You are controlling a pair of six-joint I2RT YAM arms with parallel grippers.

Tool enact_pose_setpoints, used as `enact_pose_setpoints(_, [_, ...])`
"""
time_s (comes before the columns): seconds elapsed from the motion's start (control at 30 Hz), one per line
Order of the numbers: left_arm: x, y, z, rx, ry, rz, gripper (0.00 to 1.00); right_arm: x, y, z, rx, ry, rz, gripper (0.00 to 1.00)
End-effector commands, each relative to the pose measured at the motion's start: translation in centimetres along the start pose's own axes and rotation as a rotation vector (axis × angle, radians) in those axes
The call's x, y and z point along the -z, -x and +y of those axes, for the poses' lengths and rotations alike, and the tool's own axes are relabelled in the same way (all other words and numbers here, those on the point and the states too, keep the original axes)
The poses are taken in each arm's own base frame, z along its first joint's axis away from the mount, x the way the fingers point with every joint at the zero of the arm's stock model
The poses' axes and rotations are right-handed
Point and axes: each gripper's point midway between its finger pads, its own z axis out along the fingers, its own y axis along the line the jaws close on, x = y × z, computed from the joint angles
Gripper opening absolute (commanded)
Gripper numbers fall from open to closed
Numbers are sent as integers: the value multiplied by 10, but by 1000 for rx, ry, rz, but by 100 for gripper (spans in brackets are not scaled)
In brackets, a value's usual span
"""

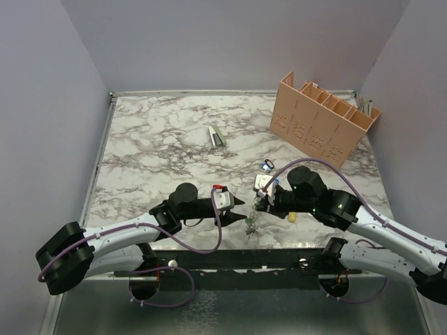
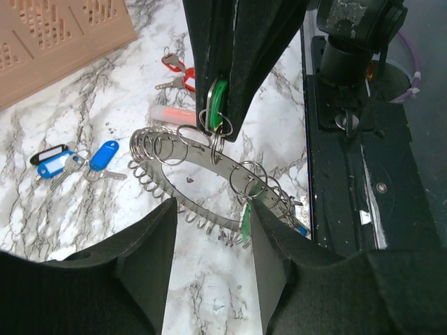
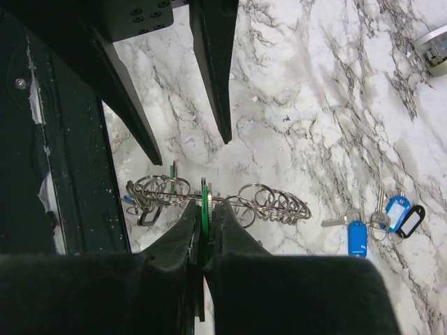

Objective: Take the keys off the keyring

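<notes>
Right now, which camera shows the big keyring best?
The left wrist view: the keyring is mid-frame, its wide band and small rings plain. The right wrist view shows it edge-on, partly behind the right gripper pinching a green key. The top view shows a tiny glint.

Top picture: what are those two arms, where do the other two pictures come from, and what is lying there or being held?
Those are two robot arms bolted at the near edge of the table, each ending in a two-finger gripper. The top picture looks down from above and behind them; the other two come from a camera on each wrist, showing its own fingers. The right gripper is shut on a green key at the keyring. The left gripper is open, both fingers still short of the ring. On the marble lie blue keys, a red-tagged bunch and a rack.
</notes>
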Motion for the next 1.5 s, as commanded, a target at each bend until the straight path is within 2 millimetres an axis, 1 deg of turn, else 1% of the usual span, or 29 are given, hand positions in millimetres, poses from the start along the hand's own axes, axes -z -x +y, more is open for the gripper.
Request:
enact_pose_setpoints(0.0, [1, 18, 1, -22, 10, -72, 48, -3, 9, -4, -8, -15, -39, 1])
enact_pose_setpoints(0.2, [-4, 28, 7, 2, 35, -111, 48, -9, 8, -4, -18, -4, -35, 1])
enact_pose_setpoints(0.5, [-18, 26, 7, 49, 7, -107, 43, -13, 10, -4, -24, 2, -45, 1])
enact_pose_setpoints(0.63, [-19, 28, 6, 55, 5, -117, 43, -14, 9, -2, -26, 9, -46, 1])
enact_pose_setpoints(0.73, [-19, 31, 8, 60, 13, -128, 40, -15, 10, -2, -26, 12, -51, 1])
enact_pose_setpoints(0.87, [-20, 29, 11, 63, 29, -124, 38, -15, 10, -1, -29, 17, -54, 1])
enact_pose_setpoints(1.1, [-23, 26, 10, 68, 22, -114, 35, -15, 12, 1, -35, 29, -61, 1])
enact_pose_setpoints(1.17, [-24, 25, 10, 69, 17, -112, 32, -16, 12, 2, -34, 33, -64, 1])
enact_pose_setpoints(1.23, [-25, 24, 10, 71, 16, -109, 27, -16, 12, 2, -34, 35, -64, 1])
enact_pose_setpoints(1.37, [-25, 25, 9, 67, 5, -111, 13, -16, 10, 2, -38, 27, -60, 1])
enact_pose_setpoints(1.47, [-22, 23, 7, 46, 4, -109, 2, -14, 6, -4, -43, -15, -53, 1])
